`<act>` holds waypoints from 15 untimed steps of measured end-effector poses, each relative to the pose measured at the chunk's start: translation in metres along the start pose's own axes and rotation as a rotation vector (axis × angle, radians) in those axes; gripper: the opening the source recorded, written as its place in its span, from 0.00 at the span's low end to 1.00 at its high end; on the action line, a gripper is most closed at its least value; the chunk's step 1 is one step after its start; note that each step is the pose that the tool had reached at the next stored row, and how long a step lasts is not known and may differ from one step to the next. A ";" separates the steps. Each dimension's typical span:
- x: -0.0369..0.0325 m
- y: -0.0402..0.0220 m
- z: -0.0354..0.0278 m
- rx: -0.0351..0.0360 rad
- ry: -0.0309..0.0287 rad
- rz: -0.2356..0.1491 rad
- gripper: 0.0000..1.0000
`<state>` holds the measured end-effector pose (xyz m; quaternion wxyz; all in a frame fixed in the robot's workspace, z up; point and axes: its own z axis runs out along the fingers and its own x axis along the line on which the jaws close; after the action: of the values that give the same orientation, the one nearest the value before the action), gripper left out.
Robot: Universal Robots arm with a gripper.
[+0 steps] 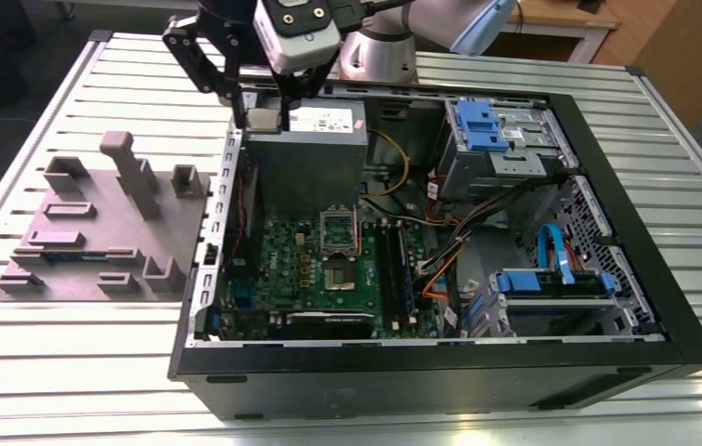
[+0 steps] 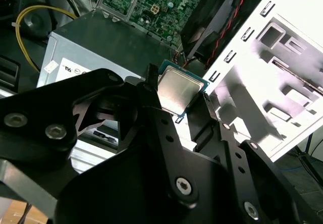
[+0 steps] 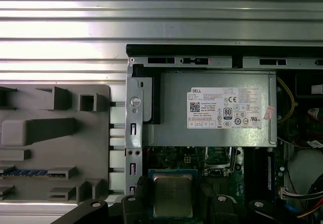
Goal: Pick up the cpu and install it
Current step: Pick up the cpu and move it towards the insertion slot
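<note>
The cpu [image 2: 176, 90], a small flat square chip with a shiny silver-grey top, is clamped between my gripper's [image 2: 179, 96] black fingers; it also appears in the first wrist view as the cpu [image 3: 172, 193] in the gripper [image 3: 173, 198]. In the exterior view the gripper [image 1: 261, 113] hangs above the far left corner of the open computer case [image 1: 450, 367], over the grey power supply box [image 1: 307, 153], with the cpu [image 1: 263, 120] seen as a small pale square at its tips. The green motherboard [image 1: 295, 269] with its open socket [image 1: 339, 243] lies nearer the camera, below.
A grey moulded parts holder [image 1: 103, 232] sits on the slatted metal table [image 1: 66, 362] to the exterior view's left of the case. Inside the case are blue drive bays [image 1: 494, 130], bundled cables [image 1: 450, 242] and a memory stick [image 1: 394, 269]. The case wall [image 1: 221, 204] stands beside the gripper.
</note>
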<state>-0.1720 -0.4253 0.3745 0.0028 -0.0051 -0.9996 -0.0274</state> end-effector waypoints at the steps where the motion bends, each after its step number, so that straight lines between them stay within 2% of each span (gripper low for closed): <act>1: -0.0002 0.0000 0.0000 0.0000 0.0000 0.000 0.47; 15: -0.0054 0.0001 0.0000 0.0000 0.0000 0.000 0.47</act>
<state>-0.1666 -0.4253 0.3745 0.0028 -0.0051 -0.9996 -0.0274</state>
